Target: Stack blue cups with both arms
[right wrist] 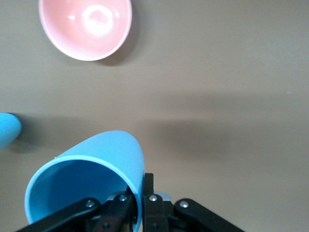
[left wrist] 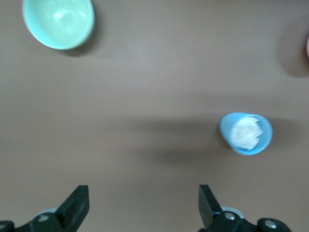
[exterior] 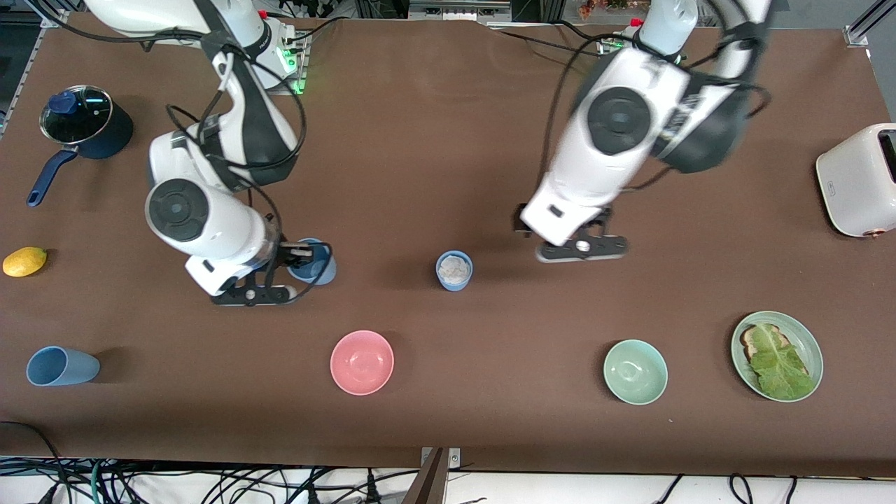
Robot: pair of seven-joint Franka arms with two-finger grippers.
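My right gripper point(exterior: 297, 260) is shut on the rim of a light-blue cup point(exterior: 316, 266), one finger inside and one outside the wall. In the right wrist view the cup point(right wrist: 91, 179) hangs tilted from the gripper point(right wrist: 140, 193) over bare table. A second blue cup point(exterior: 454, 270) with white crumpled stuff inside stands upright mid-table; it also shows in the left wrist view point(left wrist: 246, 134) and at the edge of the right wrist view point(right wrist: 7, 130). A third blue cup point(exterior: 61, 366) lies on its side toward the right arm's end. My left gripper point(exterior: 581, 248) is open and empty point(left wrist: 142, 205) over bare table beside the middle cup.
Pink bowl point(exterior: 362, 362), green bowl point(exterior: 635, 372) and a green plate point(exterior: 805, 336) with toast and lettuce lie nearer the front camera. A white toaster point(exterior: 861, 178) stands at the left arm's end. A dark-blue pot point(exterior: 84, 122) and a lemon point(exterior: 24, 261) are at the right arm's end.
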